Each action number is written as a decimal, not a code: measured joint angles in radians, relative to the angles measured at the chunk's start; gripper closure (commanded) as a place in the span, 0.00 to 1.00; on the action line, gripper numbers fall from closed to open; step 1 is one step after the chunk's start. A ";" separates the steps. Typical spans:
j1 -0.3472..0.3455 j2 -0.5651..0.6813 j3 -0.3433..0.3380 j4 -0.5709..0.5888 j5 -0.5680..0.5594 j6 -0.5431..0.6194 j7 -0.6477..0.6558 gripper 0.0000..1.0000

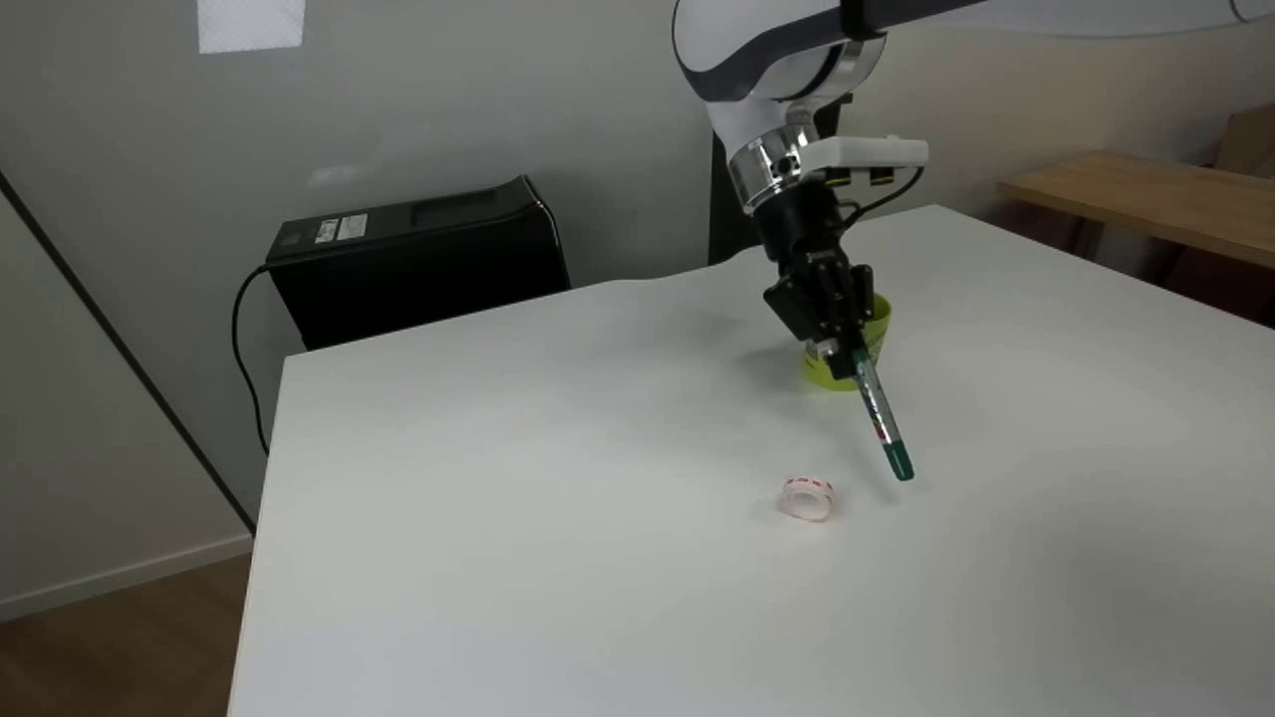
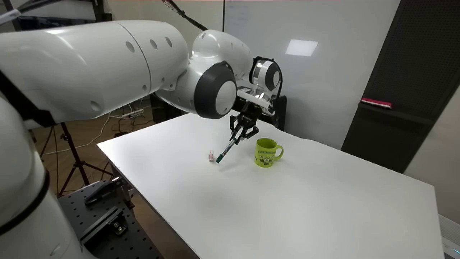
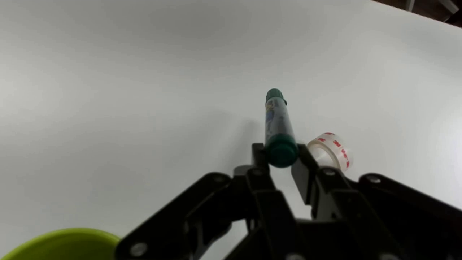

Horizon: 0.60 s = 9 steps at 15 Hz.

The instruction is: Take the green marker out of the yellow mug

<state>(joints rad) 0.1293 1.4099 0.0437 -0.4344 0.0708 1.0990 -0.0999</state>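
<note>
Pincer [image 3: 282, 155] clamped on green marker [image 3: 278, 119] — yellow mug [image 3: 68, 242] cut off in wrist view

Lab-like setting, robot arm [image 2: 90, 68], perforated dark plate [image 2: 133, 241], tripod [image 2: 79, 163], power strip [image 2: 133, 114]

Free room across table [image 2: 305, 208], 2 obstacles, yellow mug [image 2: 265, 155], tape roll [image 3: 337, 148] near green marker [image 3: 278, 119]
</note>
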 measured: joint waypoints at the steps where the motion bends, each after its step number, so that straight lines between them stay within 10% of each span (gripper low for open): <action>1: 0.000 0.001 0.000 -0.005 -0.002 0.005 -0.002 0.51; 9: 0.006 0.013 -0.001 -0.001 -0.031 0.004 -0.003 0.01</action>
<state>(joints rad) 0.1352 1.4229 0.0428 -0.4352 0.0401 1.1031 -0.1029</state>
